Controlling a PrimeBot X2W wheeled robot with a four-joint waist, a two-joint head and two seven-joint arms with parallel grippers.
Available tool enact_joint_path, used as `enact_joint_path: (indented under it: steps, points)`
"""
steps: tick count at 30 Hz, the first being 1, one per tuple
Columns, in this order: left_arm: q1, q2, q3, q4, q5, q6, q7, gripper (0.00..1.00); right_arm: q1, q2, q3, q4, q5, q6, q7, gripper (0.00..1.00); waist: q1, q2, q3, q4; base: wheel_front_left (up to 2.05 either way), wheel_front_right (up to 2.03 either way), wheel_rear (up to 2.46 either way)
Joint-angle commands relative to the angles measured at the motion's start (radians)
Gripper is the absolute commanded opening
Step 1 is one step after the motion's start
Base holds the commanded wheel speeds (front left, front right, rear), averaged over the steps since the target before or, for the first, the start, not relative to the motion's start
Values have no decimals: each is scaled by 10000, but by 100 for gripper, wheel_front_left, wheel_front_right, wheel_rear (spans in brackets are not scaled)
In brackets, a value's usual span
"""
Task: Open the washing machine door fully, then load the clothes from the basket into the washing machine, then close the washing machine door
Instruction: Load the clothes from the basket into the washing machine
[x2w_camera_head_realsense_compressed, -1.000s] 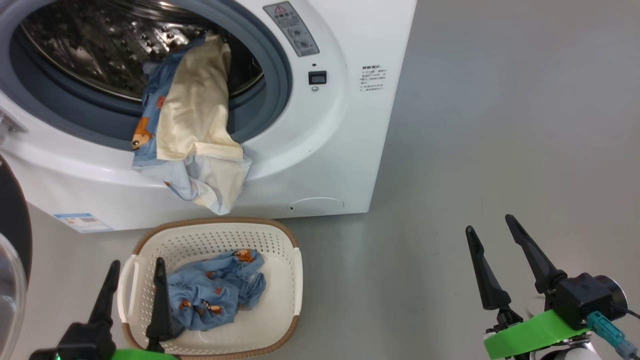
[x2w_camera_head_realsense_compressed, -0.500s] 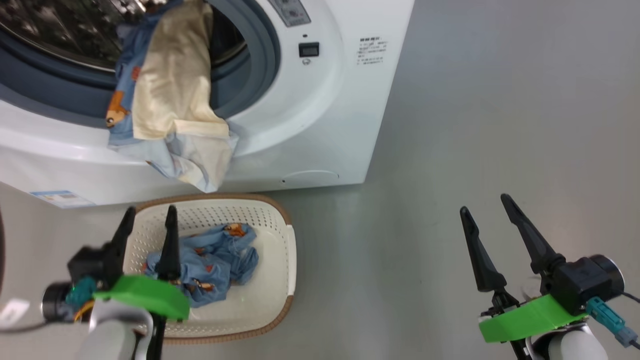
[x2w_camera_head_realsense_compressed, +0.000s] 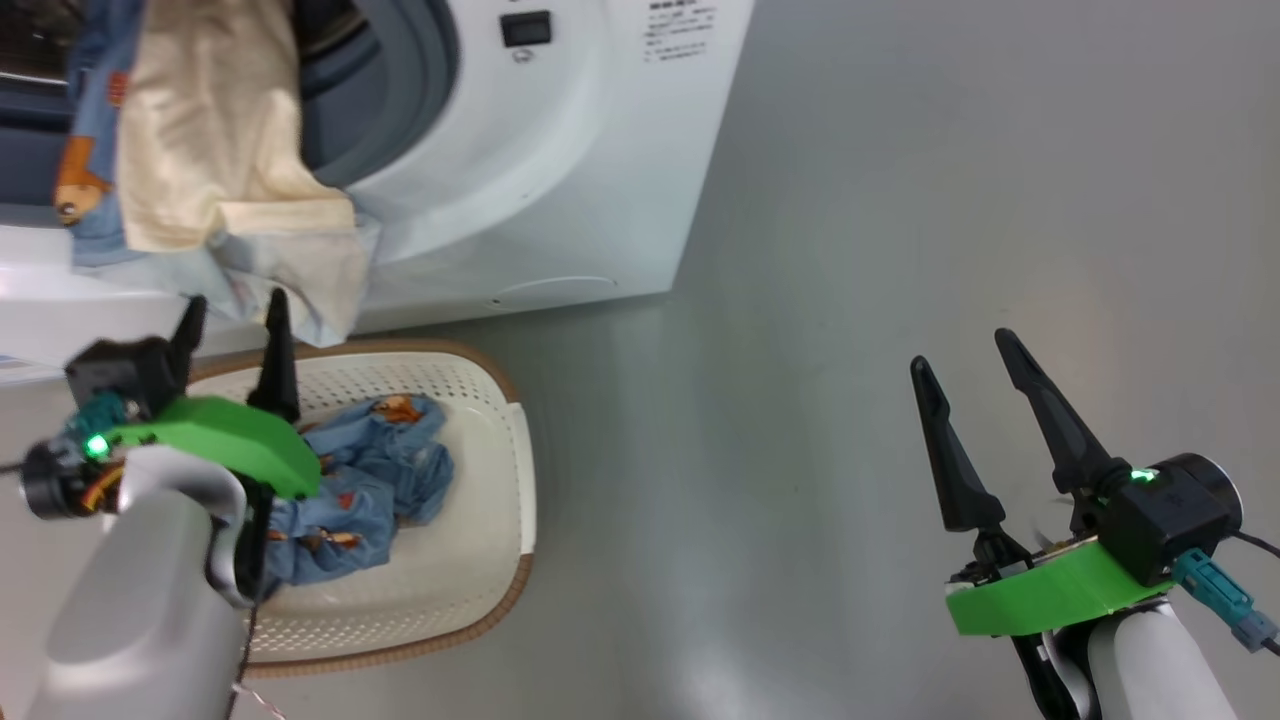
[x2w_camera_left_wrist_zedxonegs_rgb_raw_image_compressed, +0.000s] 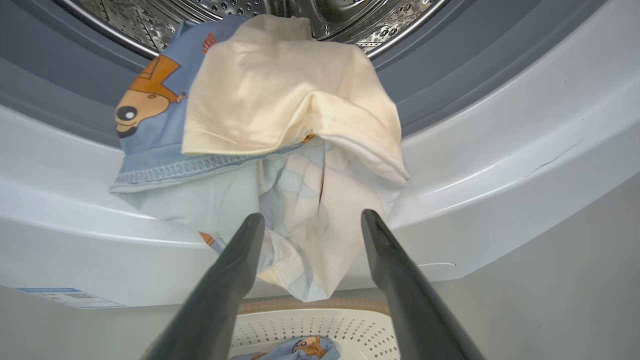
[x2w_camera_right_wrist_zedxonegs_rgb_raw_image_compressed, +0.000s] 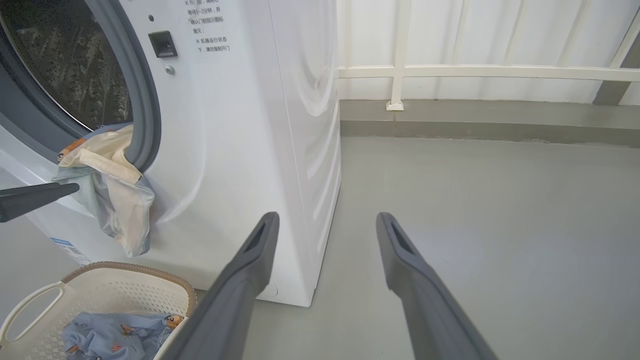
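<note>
Left gripper (x2w_camera_head_realsense_compressed: 235, 300) — jaws wide, nothing in them, held above the far rim of the basket (x2w_camera_head_realsense_compressed: 522, 470) and aimed at the clothes (x2w_camera_left_wrist_zedxonegs_rgb_raw_image_compressed: 280, 115) hanging out of the drum mouth. In the left wrist view the low tail of that bundle sits between the two fingers (x2w_camera_left_wrist_zedxonegs_rgb_raw_image_compressed: 235, 270), apparently not yet pinched.

Bundle: cream garment (x2w_camera_head_realsense_compressed: 200, 150) on top of a light blue printed garment (x2w_camera_left_wrist_zedxonegs_rgb_raw_image_compressed: 150, 125). The upper part is inside the drum (x2w_camera_left_wrist_zedxonegs_rgb_raw_image_compressed: 385, 25). The lower part drapes over the grey-blue seal (x2w_camera_left_wrist_zedxonegs_rgb_raw_image_compressed: 450, 65) and down the white front, its tip just above the basket. A second blue garment (x2w_camera_head_realsense_compressed: 370, 480) lies crumpled in the basket, left of centre.

Step in hand, as I read it: get the hanging tail over the lip. Close low on the tail where both layers overlap. Lift up and over the seal rather than shoving straight in. Let go well inside the drum so nothing slides back out. Cloth left on the seal would likely foul the closing later.

Edges: the curved front of the washing machine (x2w_camera_head_realsense_compressed: 560, 180) is just ahead of the fingertips, the basket rim just below. Tight there.

Right of the machine — bare grey floor (x2w_camera_head_realsense_compressed: 850, 300), open room. Right gripper (x2w_camera_head_realsense_compressed: 958, 348) hovers over it, jaws wide and empty, well apart from machine and basket.
</note>
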Motion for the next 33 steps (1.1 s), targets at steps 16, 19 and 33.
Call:
enact_joint_path:
  steps: [16,19,33]
  points:
    - [-2496,956,518,2362,-52,-148,-183,100,-552,250,325,-326,301,16,-121,100,0,0,1292,-963,0,0,0]
    - [-2692,977,530,2616,-52,-115,-211,100,-618,278,331,-326,329,16,-121,100,0,0,1350,-1006,0,0,0]
    - [-2896,974,528,3236,-223,-298,-265,0,-695,337,159,-356,336,16,-121,100,0,0,1443,-859,0,0,0]
